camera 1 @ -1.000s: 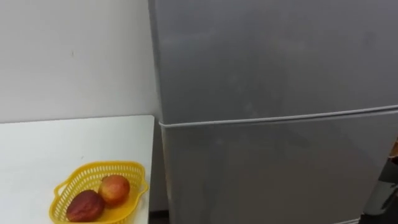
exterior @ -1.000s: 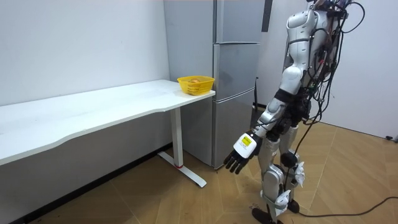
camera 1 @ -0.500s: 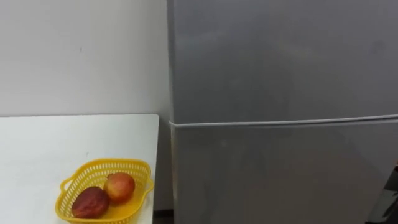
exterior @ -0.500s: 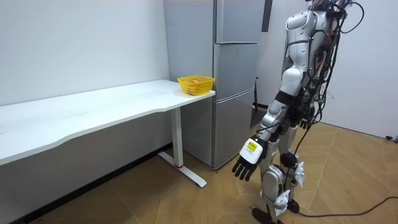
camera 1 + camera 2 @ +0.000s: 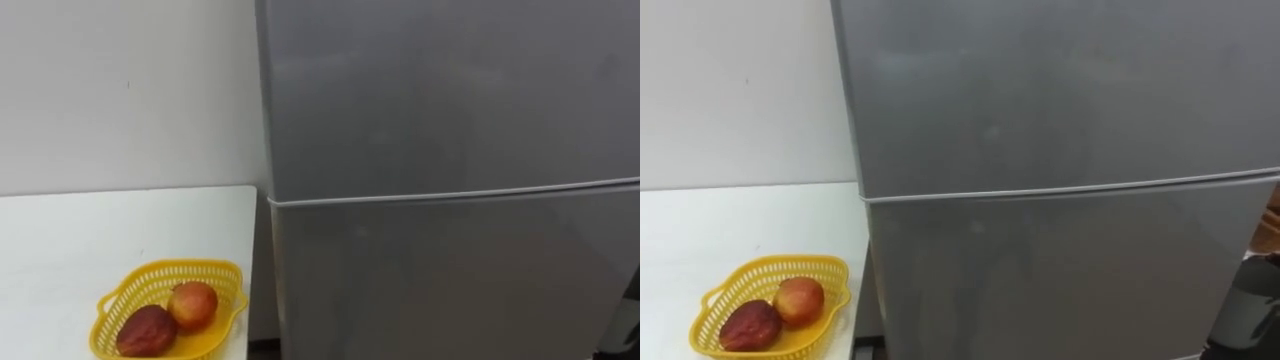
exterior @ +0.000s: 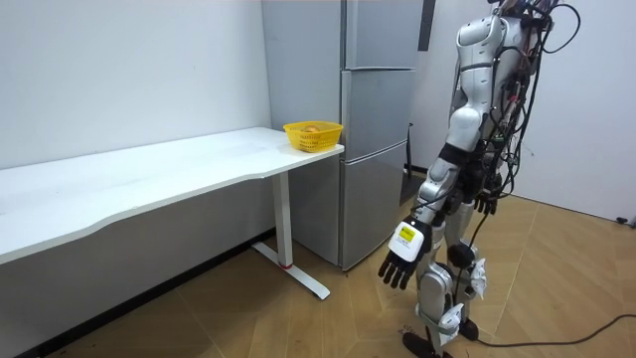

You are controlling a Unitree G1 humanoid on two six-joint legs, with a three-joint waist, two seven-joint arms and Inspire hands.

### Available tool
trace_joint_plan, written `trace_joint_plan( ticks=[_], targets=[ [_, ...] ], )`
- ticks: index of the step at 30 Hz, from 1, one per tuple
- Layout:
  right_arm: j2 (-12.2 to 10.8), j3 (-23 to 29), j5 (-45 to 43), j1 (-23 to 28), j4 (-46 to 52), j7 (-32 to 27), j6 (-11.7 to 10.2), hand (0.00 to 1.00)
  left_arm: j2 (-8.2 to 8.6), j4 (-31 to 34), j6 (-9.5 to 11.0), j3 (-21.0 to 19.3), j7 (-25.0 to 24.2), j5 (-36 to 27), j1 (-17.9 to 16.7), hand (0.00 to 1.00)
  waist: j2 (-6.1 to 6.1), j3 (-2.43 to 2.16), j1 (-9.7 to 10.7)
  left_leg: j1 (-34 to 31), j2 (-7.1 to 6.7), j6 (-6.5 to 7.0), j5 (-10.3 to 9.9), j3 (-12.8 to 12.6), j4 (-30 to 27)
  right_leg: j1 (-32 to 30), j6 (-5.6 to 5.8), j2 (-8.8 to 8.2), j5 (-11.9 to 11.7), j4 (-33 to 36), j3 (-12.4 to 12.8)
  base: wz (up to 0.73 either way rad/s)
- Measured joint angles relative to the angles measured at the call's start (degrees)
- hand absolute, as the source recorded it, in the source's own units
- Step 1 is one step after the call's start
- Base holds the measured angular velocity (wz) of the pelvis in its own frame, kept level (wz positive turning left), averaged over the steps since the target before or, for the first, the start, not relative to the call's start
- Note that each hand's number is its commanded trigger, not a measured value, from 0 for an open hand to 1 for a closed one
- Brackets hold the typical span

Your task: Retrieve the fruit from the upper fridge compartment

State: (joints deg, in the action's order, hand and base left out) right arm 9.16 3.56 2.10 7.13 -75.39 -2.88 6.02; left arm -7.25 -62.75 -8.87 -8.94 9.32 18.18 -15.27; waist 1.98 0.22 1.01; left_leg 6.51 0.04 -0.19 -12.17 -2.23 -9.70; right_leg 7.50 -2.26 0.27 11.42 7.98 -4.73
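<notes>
Though shut — fridge beside basket

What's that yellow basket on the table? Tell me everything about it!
The yellow basket looks like plastic, with walls full of little slots and a rounded rim. It sits upright on the white table, near the table's end beside the grey fridge, but it does not touch the fridge. Inside lie two round fruits close together: a dark red one and an orange-red one. Nothing else touches the basket.
</notes>
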Motion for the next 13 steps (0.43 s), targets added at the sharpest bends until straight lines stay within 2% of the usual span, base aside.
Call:
trace_joint_plan(
  ticks=[6,13],
  targets=[
    [-0.01,-0.22,-0.32,-1.52,0.47,0.0,0.21,0.0,0.04,0.92,-0.45,1.6,-1.12,0.05,0.1,0.0,-0.4,-0.01,0.02,0.29,-0.05,0.0,0.0,0.67,-0.12,0.53,0.0,0.02,0.0,-0.11,-0.1,0.01],
    [-0.03,-1.2,-0.37,-1.54,2.19,0.04,-1.18,0.0,0.08,0.9,-0.42,2.99,-1.31,0.09,0.27,0.0,-1.05,0.26,0.16,0.24,-0.08,0.0,0.0,1.02,-0.11,0.77,-0.02,0.01,0.02,-0.22,-0.18,0.0]
  ],
)
